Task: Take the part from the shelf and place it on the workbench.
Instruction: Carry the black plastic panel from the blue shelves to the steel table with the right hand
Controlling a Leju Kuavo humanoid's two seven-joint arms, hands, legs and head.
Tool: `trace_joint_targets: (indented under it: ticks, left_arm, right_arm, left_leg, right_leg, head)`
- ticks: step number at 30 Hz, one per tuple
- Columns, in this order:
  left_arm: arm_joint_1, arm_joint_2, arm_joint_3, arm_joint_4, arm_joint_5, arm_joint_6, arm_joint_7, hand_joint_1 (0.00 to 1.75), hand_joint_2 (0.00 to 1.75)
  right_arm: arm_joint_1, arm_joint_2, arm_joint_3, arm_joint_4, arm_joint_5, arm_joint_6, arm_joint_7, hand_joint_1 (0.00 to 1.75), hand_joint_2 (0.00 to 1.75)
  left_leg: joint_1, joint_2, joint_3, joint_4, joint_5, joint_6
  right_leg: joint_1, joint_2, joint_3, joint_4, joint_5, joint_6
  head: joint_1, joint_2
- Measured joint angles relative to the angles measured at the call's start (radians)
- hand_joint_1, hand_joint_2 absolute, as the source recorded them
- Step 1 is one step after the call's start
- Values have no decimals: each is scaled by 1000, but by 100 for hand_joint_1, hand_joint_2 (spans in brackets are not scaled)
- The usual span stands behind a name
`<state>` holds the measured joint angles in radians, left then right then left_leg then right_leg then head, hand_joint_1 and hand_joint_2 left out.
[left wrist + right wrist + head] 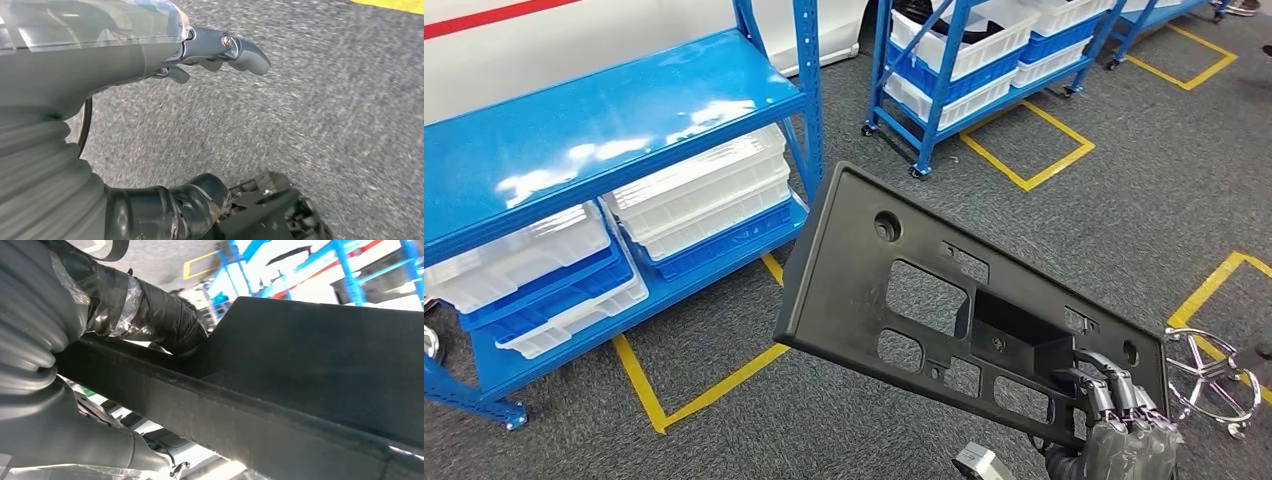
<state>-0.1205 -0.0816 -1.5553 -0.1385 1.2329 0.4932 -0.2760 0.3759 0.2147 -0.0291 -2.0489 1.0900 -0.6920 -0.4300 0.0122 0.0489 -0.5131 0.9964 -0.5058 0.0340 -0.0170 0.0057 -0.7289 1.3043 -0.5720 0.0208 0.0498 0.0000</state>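
Black plastic part (944, 300) gripped at lower corner by right hand (1124, 420), held tilted above grey carpet | left hand (150, 55) empty, fingers loosely apart | blue shelf (604, 120) nearby

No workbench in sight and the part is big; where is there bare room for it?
The top blue shelf is bare. The shelves below are packed with white bins. Grey carpet lies open between the yellow floor lines. The right robot hand holds the black part.

The left hand (150, 60), fingers loosely apart and holding nothing, hangs over speckled grey carpet (310, 130), with yellow floor tape (395, 5) at one o'clock.
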Motion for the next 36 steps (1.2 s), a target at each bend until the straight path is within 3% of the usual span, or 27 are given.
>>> trace_joint_targets:
  ticks: [2, 4, 5, 7, 8, 10, 12, 14, 15, 16, 18, 19, 21, 23, 25, 27, 29, 30, 32, 34, 36]
  left_arm:
    - [-2, 0, 0, 0, 0, 0, 0, 0, 175]
    - [-3, 0, 0, 0, 0, 0, 0, 0, 175]
    - [-3, 0, 0, 0, 0, 0, 0, 0, 175]
    - [-5, 0, 0, 0, 0, 0, 0, 0, 175]
    - [-7, 0, 0, 0, 0, 0, 0, 0, 175]
    - [-8, 0, 0, 0, 0, 0, 0, 0, 175]
    - [-6, 0, 0, 0, 0, 0, 0, 0, 175]
    - [-2, 0, 0, 0, -1, 0, 0, 0, 175]
    - [0, 0, 0, 0, -1, 1, 1, 0, 175]
    - [0, 0, 0, 0, -2, 1, 1, 0, 175]
    - [0, 0, 0, 0, -3, 1, 1, 0, 175]
    - [-1, 0, 0, 0, -3, 1, 1, 0, 175]
    - [-1, 0, 0, 0, -4, 2, 3, 0, 175]
    - [-2, 0, 0, 0, -5, 3, 4, 0, 175]
    - [-3, 0, 0, 0, -7, 3, 3, 0, 175]
    - [-2, 0, 0, 0, -9, 3, 3, 0, 175]
    - [1, 0, 0, 0, -9, 3, 4, 0, 175]
    - [1, 0, 0, 0, -9, 3, 4, 0, 175]
    - [-1, 0, 0, 0, -10, 3, 4, 0, 175]
    - [-2, -1, 0, 0, -10, 3, 5, 0, 175]
    - [-2, -1, 0, 0, -10, 3, 5, 0, 175]
  right_arm:
    - [1, 1, -2, 0, -2, 0, -5, 175, 175]
    - [1, 1, -3, -1, -4, 0, -9, 175, 175]
    - [1, 1, -4, -2, -6, 0, -9, 175, 175]
    - [4, 2, -7, -3, -11, 0, -10, 175, 175]
    - [6, 3, -9, -4, -14, 0, -11, 175, 175]
    - [8, 7, -13, -6, -17, 0, -12, 175, 175]
    - [9, 11, -15, -7, -19, 0, -15, 175, 175]
    - [11, 14, -17, -7, -22, 0, -20, 175, 175]
    - [12, 16, -19, -6, -24, 0, -23, 175, 175]
    - [14, 17, -20, -7, -26, 0, -25, 175, 175]
    - [16, 17, -22, -7, -31, 0, -28, 175, 175]
    - [16, 18, -23, -7, -34, 0, -29, 175, 175]
    - [19, 19, -26, -7, -37, 0, -33, 175, 175]
    - [26, 20, -28, -9, -39, 0, -37, 175, 175]
    - [31, 20, -31, -12, -45, 0, -42, 175, 175]
    - [32, 20, -34, -13, -50, 0, -47, 175, 175]
    - [34, 20, -37, -13, -53, 0, -49, 175, 175]
    - [36, 20, -39, -13, -54, 0, -49, 175, 175]
    - [37, 20, -41, -13, -54, 0, -50, 175, 175]
    - [37, 20, -41, -14, -55, 0, -52, 175, 175]
    - [37, 21, -42, -14, -55, 0, -52, 175, 175]
  left_leg:
    - [-1, 22, 6, 1, -6, -5]
    - [-6, 40, 11, 5, -13, -14]
    - [-9, 48, 12, 5, -15, -18]
    - [-12, 67, 15, 5, -18, -27]
    - [-10, 61, 15, 8, -24, -32]
    - [-5, 16, -3, 58, -63, -42]
    - [-2, -32, -59, 182, -130, -46]
    - [-2, -40, -112, 291, -163, -47]
    - [-2, -41, -118, 296, -149, -46]
    - [-2, -43, -104, 260, -116, -45]
    - [0, -79, -48, 123, -40, -39]
    - [1, -103, -25, 67, -19, -36]
    - [0, -129, -9, 22, -13, -30]
    - [-1, -108, -6, 12, -7, -20]
    - [2, -82, -2, 0, 3, -5]
    - [1, -53, -1, -5, 6, 3]
    - [-2, -23, -2, -4, 4, 5]
    - [-2, -9, -2, -4, 3, 4]
    - [-2, 15, 2, -2, -2, 0]
    - [-6, 34, 7, 1, -10, -10]
    - [-10, 50, 11, 4, -15, -19]
  right_leg:
    - [1, -25, 68, -121, 61, -4]
    - [10, -64, 128, -234, 91, -12]
    - [15, -75, 137, -256, 92, -17]
    - [18, -60, 134, -261, 91, -28]
    - [17, -49, 133, -264, 93, -33]
    - [11, -30, 134, -270, 98, -47]
    - [9, -10, 133, -271, 100, -55]
    - [11, 16, 132, -271, 101, -57]
    - [11, 30, 133, -270, 101, -58]
    - [11, 43, 134, -268, 101, -57]
    - [12, 69, 135, -263, 100, -54]
    - [12, 82, 132, -260, 101, -50]
    - [9, 104, 122, -258, 106, -37]
    - [5, 119, 116, -260, 111, -23]
    - [8, 84, 97, -223, 86, -16]
    - [9, 27, 46, -114, 23, -11]
    - [4, 7, -3, -6, -19, -5]
    - [2, 3, -6, 6, -15, -3]
    - [-1, -14, 48, -84, 40, -2]
    - [6, -57, 120, -214, 81, -8]
    - [15, -79, 143, -265, 84, -18]
  head:
    - [0, 0]
    - [0, 0]
    - [0, 0]
    - [-1, 0]
    - [-1, 0]
    - [-1, 0]
    - [-2, 0]
    - [-2, 0]
    - [-2, 0]
    - [-2, 0]
    - [-1, 0]
    - [-1, 0]
    - [-1, 0]
    - [-1, 0]
    - [1, 0]
    - [3, 0]
    - [4, 0]
    - [4, 0]
    - [4, 0]
    - [4, 0]
    - [3, 0]
